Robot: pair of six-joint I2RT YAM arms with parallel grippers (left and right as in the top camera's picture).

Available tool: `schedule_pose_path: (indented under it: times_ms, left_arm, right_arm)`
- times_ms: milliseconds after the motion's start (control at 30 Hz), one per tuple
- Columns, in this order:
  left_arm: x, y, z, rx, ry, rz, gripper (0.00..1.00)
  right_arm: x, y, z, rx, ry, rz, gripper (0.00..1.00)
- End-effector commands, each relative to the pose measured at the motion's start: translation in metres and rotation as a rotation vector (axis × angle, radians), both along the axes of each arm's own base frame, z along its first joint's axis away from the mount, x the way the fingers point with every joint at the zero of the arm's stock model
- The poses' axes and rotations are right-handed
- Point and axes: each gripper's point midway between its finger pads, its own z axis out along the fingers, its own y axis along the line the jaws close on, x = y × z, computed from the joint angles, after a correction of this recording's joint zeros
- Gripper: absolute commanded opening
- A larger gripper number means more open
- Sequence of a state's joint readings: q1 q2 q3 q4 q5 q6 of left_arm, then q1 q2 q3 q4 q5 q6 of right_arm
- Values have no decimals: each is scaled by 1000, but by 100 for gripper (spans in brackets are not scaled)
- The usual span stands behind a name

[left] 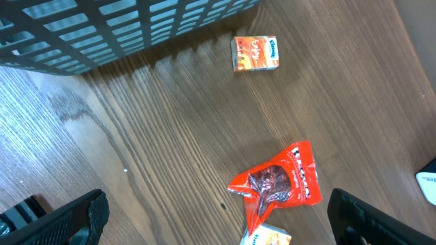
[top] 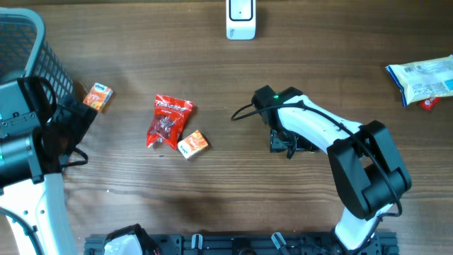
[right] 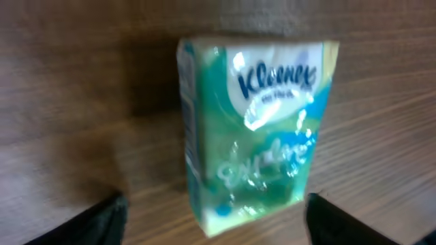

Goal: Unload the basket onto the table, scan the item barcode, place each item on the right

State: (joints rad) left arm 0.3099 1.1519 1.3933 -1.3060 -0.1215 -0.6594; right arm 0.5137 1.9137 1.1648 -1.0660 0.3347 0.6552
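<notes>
A green Kleenex tissue pack (right: pixel 252 129) lies flat on the wooden table, logo side up, in the right wrist view. My right gripper (right: pixel 214 221) is open and hovers over the pack's near end, one dark finger (right: pixel 102 218) on each side, neither touching it. From overhead the right gripper (top: pixel 284 142) covers the pack at the table's middle. The white scanner (top: pixel 241 19) stands at the far edge. My left gripper (left: pixel 218 218) is open and holds nothing, at the left by the basket.
A grey plastic basket (top: pixel 28 49) fills the far left corner. An orange tissue pack (top: pixel 98 96), a red snack bag (top: pixel 168 120) and another orange pack (top: pixel 192 144) lie left of centre. A blue and white packet (top: pixel 423 81) lies at the right edge.
</notes>
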Motion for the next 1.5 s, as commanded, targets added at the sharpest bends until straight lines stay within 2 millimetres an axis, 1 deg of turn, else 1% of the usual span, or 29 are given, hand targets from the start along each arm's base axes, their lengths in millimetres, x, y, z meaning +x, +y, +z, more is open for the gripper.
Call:
schedule_pose_path:
  times_ms: [0,133,267,300,333,400,467,533,600,633,733,800,833,933,1000,1033,1100,1133,1200,1267,1300,1333,1400,1467]
  left_arm:
    - [0,0,0,-7,-1,3,100]
    - [0,0,0,-7,-1,3,100]
    - [0,0,0,-7,-1,3,100]
    - [0,0,0,-7,-1,3,100]
    - [0,0,0,-7,-1,3,100]
    - [-1,0,-1,-8,1,3,100]
    - [-1,0,-1,-8,2,3,100]
    - [-1,0,-1,-8,2,3,100]
    - [-1,0,-1,-8,2,3,100]
    - [-1,0,-1,-8,2,3,100]
    - [-1,0,-1,-8,2,3,100]
    - [-1,0,-1,-8,2,3,100]
    - [-1,0,-1,-8,2,3,100]
    - [-1,0,-1,-8,1,3,100]
    - [-1,0,-1,-8,1,3,100]
    - [-1,0,-1,-8,1,3,100]
    - [-1,0,-1,-8,1,3,100]
    - [-1,0,-1,-8,1,3,100]
    - [-1,0,-1,-8,1,3,100]
    - [-1,0,-1,-8,1,3,100]
    - [-1,0,-1,-8,1,3,100]
    - [-1,0,-1,-9,2,3,100]
    - [-1,0,-1,-8,2,3,100]
    - [-1,0,-1,-8,2,3,100]
  right_arm:
    - [4,-6,3,-23,-38,9,75]
    - [-1,-14,-5,-53,-43,17,73]
    - [-1,-17,-12,-61,-63,20,66]
    - [0,-19,-12,-69,-70,20,61]
    - [1,-20,-12,-72,-75,14,50]
    - [3,-22,-12,-70,-79,4,43]
    - [3,-25,-12,-66,-76,-10,27]
    - [3,-27,-13,-57,-70,-23,19]
    - [2,-26,-14,-45,-63,-31,6]
    - [2,-25,-14,-37,-60,-33,4]
    - [3,-17,-14,5,-51,-40,4]
    - [6,-5,-12,65,-32,-23,4]
    - [8,5,-11,116,-15,-1,4]
    - [16,46,1,326,33,83,4]
    - [23,79,17,498,48,158,4]
    - [27,92,26,563,46,189,4]
    - [38,120,48,699,27,244,4]
    - [45,135,62,775,7,277,4]
    - [52,151,77,858,-16,332,4]
    - [58,172,95,977,-44,427,4]
    - [58,181,101,1033,-52,468,5]
    - [57,183,102,1048,-51,483,6]
    - [54,182,95,1045,-35,477,6]
    - [48,179,80,1037,-3,452,5]
